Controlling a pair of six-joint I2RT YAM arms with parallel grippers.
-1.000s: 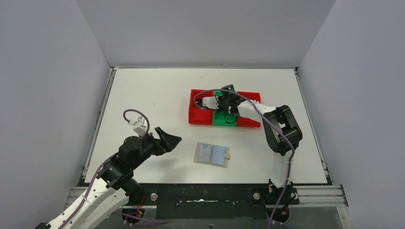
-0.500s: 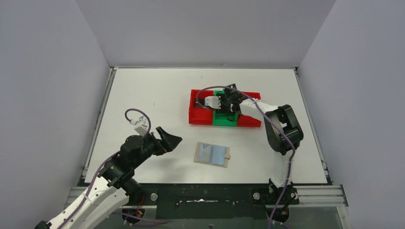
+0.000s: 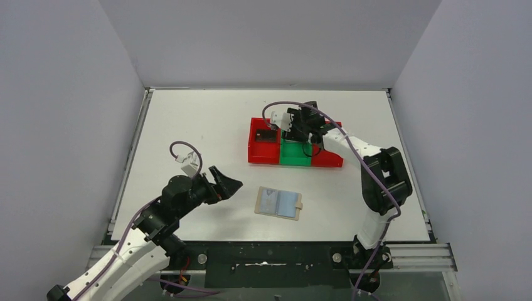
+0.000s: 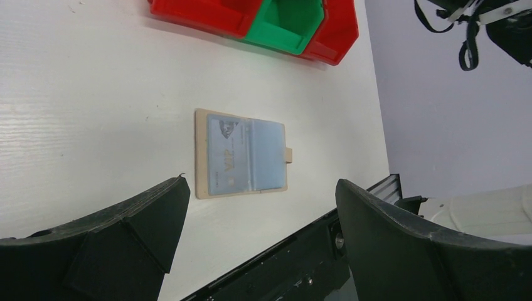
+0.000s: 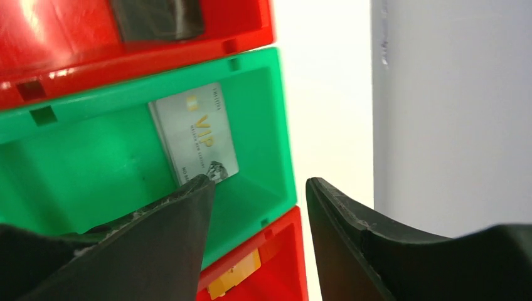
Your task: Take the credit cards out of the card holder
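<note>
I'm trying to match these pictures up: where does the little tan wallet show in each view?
Top external: the card holder lies open, lower middle of the picture.
Left wrist: the card holder sits mid-picture, closure tab pointing right.
Right wrist: not in it.
Shared landmark: the green tray, seen in all three views.

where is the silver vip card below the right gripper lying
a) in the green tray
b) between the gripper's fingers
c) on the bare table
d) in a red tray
A: the silver VIP card lies inside the green tray, the right gripper open above it.
</note>
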